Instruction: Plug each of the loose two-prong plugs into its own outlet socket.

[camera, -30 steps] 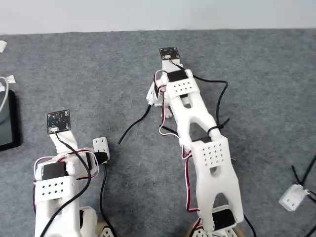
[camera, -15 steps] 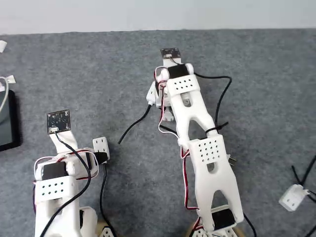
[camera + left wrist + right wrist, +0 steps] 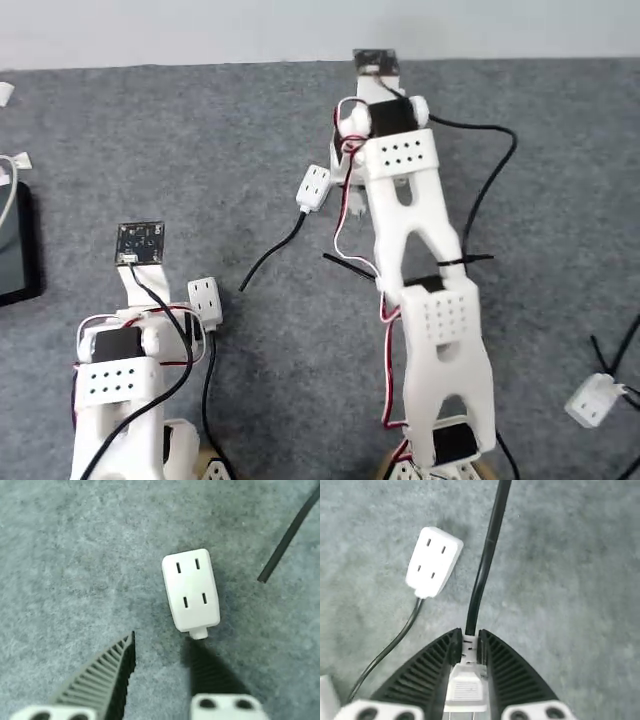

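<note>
Right wrist view: the right gripper has its jaws pinching a white two-prong plug. In the high view, one outlet block lies at nine o'clock of that arm's wrist, its sockets empty. The left gripper, jaws spread, hangs over a second outlet block, also empty. No plug is seated yet, so every insertion remains, I judge.

A white rectangular plastic outlet block with two pairs of slots lay face-up on the grey carpet. The left gripper held its dark ribbed fingers spread apart, one just beside the block's stubby end. A black cable ended nearby.
</note>
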Available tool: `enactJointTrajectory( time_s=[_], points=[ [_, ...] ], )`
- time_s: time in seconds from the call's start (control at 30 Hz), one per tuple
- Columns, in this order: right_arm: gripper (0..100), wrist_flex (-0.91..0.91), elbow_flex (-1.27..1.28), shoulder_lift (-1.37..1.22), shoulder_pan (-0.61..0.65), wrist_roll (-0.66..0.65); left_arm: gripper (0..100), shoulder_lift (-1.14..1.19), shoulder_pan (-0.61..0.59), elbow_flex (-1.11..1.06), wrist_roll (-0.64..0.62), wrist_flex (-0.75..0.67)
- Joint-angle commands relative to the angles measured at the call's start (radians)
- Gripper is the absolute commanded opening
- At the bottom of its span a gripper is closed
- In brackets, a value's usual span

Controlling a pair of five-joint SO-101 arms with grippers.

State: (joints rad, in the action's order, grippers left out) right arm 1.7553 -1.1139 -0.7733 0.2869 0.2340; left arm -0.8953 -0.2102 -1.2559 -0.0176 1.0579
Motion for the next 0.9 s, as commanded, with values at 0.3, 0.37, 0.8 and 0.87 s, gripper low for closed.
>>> enactJointTrajectory(
  time_s=[0.3, 0.37, 0.8, 0.87],
  points=[
    [0.8, 0.012, 0.555, 0.713, 0.251, 0.023, 1, 0.009, 0.051, 0.025, 0.063, 0.075],
    [0.8, -0.036, 0.647, 0.799, 0.285, -0.002, 1, 0.058, 0.052, 0.039, 0.068, 0.072],
    [0.8, -0.499, 1.375, 1.257, 0.503, -0.106, 1, 0.470, 0.020, 0.222, 0.356, 0.046],
    [0.8, -0.550, 1.445, 1.270, 0.518, -0.120, 1, 0.414, 0.026, 0.186, 0.408, 0.049]
  ],
)
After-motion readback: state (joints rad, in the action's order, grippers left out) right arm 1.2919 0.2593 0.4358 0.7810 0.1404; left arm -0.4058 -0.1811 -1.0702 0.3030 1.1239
